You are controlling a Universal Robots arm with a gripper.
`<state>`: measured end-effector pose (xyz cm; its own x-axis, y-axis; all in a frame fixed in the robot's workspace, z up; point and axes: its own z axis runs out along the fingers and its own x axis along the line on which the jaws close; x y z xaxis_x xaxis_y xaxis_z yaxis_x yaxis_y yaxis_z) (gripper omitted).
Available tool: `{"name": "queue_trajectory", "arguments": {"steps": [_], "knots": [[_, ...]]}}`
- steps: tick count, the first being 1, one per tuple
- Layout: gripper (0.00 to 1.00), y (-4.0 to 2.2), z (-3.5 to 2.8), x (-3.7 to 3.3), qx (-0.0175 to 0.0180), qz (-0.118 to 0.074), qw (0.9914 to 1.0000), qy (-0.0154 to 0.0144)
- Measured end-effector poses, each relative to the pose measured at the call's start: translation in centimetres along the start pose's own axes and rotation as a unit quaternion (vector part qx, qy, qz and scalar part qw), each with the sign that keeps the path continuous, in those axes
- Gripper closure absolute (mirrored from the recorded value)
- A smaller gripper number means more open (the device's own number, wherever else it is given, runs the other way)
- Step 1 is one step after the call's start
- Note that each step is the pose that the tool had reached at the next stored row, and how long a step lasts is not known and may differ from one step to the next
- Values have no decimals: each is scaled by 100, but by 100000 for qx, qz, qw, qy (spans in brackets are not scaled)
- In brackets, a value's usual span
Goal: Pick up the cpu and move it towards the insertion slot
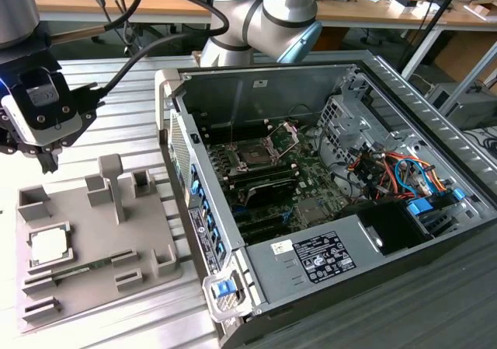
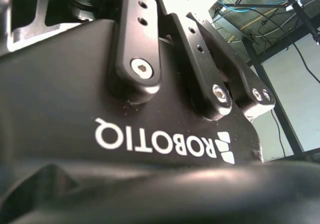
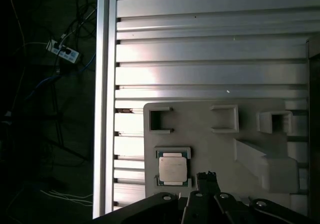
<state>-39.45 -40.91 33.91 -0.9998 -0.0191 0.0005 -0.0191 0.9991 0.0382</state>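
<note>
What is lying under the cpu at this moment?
The cpu lies in a square frame of the grey holder plate. The surface directly beneath it is covered.

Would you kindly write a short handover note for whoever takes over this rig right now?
Gripper: hovers by the far edge of the grey fixture plate, at the exterior view's left, apart from the cpu and not holding it.
Cpu: lies flat in its square nest on the fixture plate, also seen in the first wrist view.
Insertion slot: on the board inside the open computer case, with nothing in it.
Done: nothing that shows; the cpu is not yet picked up.
Left: the pick and the move towards the insertion slot.
</note>
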Motion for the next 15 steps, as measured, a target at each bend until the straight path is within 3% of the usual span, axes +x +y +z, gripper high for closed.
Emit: {"name": "queue_trajectory", "arguments": {"steps": [15], "knots": [[89, -1, 38, 10, 0, 1, 100000, -3]]}}
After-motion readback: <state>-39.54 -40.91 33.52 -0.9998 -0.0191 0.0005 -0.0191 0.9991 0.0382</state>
